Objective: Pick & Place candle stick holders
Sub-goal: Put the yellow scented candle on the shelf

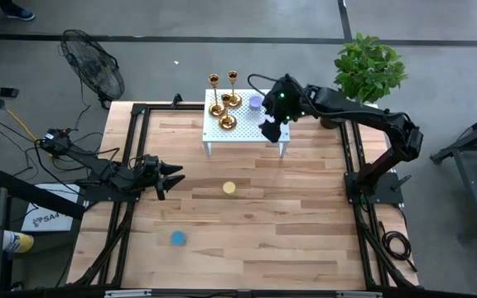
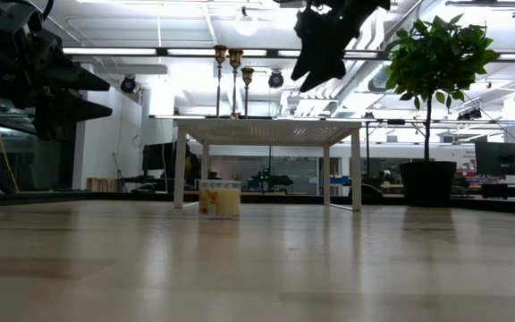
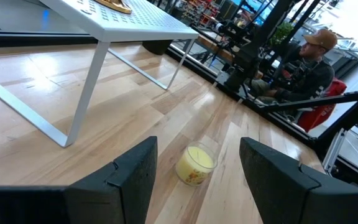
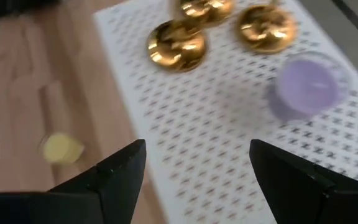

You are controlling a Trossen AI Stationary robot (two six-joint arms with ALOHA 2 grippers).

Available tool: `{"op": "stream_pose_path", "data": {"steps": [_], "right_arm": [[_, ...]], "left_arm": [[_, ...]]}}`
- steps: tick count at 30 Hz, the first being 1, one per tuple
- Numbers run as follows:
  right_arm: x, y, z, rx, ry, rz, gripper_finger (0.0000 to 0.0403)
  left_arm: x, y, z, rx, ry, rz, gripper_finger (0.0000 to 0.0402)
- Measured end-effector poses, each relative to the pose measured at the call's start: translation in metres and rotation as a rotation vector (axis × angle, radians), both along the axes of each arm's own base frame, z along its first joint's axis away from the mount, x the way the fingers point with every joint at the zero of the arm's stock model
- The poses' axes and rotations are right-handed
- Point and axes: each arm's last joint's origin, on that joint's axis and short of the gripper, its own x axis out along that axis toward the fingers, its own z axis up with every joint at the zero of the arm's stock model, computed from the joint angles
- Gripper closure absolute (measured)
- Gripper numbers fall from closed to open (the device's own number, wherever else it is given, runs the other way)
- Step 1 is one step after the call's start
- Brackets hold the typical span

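Note:
Three gold candle stick holders (image 1: pixel 227 116) (image 4: pixel 176 45) stand upright on their round bases on the far left part of a small white perforated table (image 1: pixel 247 131). In the low view the holders (image 2: pixel 234 80) rise above the table top. My right gripper (image 1: pixel 271 130) (image 4: pixel 194 168) hangs open above that table's right part, fingers slanting down, nothing between them. My left gripper (image 1: pixel 175 177) (image 3: pixel 197 146) waits open and level near the wooden table's left side, pointing toward a yellow candle (image 3: pixel 195 165).
A purple candle (image 1: pixel 256 103) (image 4: pixel 307 87) sits on the white table beside the holders. The yellow candle (image 1: pixel 228 189) and a blue disc (image 1: pixel 177 238) lie on the wooden table. A potted plant (image 1: pixel 369 66) stands at the far right, and a person (image 3: pixel 303 65) sits beyond the table.

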Motion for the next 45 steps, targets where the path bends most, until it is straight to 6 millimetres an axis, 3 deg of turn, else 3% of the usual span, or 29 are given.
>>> {"op": "stream_pose_path", "data": {"steps": [13,23,30,36,45], "right_arm": [[0.019,0.089,-0.003,-0.023,0.066,0.322,0.0121],[0.031,0.152,-0.064,-0.017,-0.018,0.477,0.0121],[0.026,0.163,-0.103,-0.06,-0.066,0.399,0.0121],[0.024,0.167,-0.122,-0.127,-0.066,0.282,0.0121],[0.044,0.184,-0.156,-0.084,-0.087,0.222,0.012]], "left_arm": [[0.0,0.0,0.0,0.0,0.0,0.0,0.0176],[0.0,0.0,0.0,0.0,0.0,0.0,0.0177],[0.0,0.0,0.0,0.0,0.0,0.0,0.0177],[0.0,0.0,0.0,0.0,0.0,0.0,0.0176],[0.0,0.0,0.0,0.0,0.0,0.0,0.0176]]}}
